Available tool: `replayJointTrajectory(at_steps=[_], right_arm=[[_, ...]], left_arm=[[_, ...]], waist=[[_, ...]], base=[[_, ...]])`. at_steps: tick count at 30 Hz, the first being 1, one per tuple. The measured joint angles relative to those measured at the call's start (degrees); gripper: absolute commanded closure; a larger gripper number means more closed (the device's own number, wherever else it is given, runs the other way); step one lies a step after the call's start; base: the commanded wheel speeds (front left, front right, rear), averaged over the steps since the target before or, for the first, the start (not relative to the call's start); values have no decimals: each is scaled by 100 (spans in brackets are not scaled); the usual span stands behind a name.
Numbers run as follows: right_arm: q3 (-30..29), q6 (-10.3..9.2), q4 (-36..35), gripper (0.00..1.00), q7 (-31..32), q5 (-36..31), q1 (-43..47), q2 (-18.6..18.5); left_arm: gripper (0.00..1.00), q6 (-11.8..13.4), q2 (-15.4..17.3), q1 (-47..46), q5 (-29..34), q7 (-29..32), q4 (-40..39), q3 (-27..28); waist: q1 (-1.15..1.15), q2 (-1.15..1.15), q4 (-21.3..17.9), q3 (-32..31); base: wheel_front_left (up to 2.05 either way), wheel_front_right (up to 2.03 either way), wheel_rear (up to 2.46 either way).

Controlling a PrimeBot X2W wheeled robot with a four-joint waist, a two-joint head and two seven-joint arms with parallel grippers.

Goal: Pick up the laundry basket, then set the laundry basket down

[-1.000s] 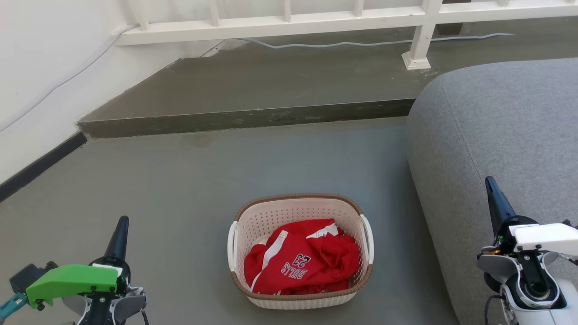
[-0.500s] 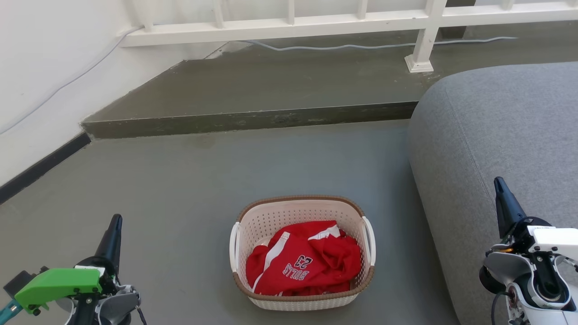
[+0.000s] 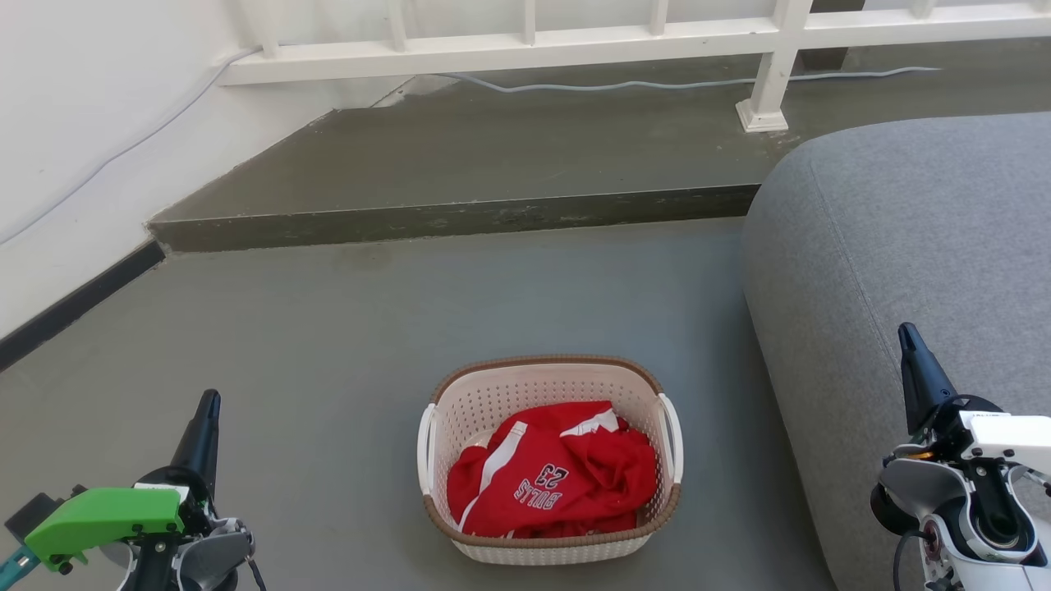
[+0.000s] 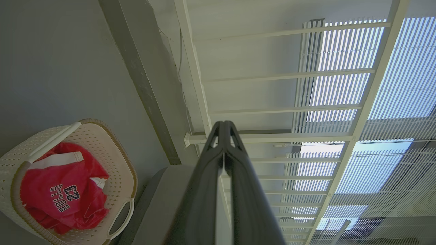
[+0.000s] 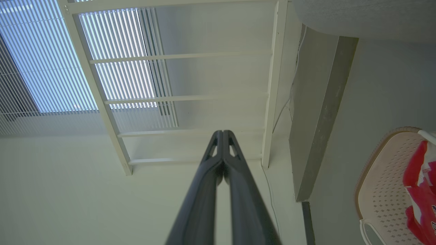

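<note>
The laundry basket (image 3: 525,387) stands on the grey floor in the lower middle of the head view, cream with perforated walls, a brown rim and white side handles. A crumpled red jersey (image 3: 550,476) lies inside it. My left gripper (image 3: 209,406) is shut and empty at the lower left, well to the left of the basket. My right gripper (image 3: 910,341) is shut and empty at the lower right, over the sofa's edge. The left wrist view has the basket (image 4: 117,160) at its lower left beside the shut left gripper (image 4: 223,124). The right wrist view has the basket (image 5: 378,177) at its right edge, with the shut right gripper (image 5: 222,132).
A grey sofa (image 3: 911,238) fills the right side, close to the basket. A raised concrete step (image 3: 460,215) runs across behind, with a white railing (image 3: 764,74) and a cable on it. A white wall with dark skirting (image 3: 74,300) bounds the left.
From the earliest frame the whole picture shifted slightly, so the camera moved, and both grippers sit a little further apart. Since half a second ago nothing has visibly moved.
</note>
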Motion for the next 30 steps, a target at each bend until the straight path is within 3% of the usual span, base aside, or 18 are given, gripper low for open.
replayJointTrajectory(at_steps=[30], right_arm=[[-13,0,3,100,25,0,-2,4]], left_arm=[[100,-1,-3,0,-7,0,-2,0]], waist=[[0,0,-1,0]], base=[[0,0,0]])
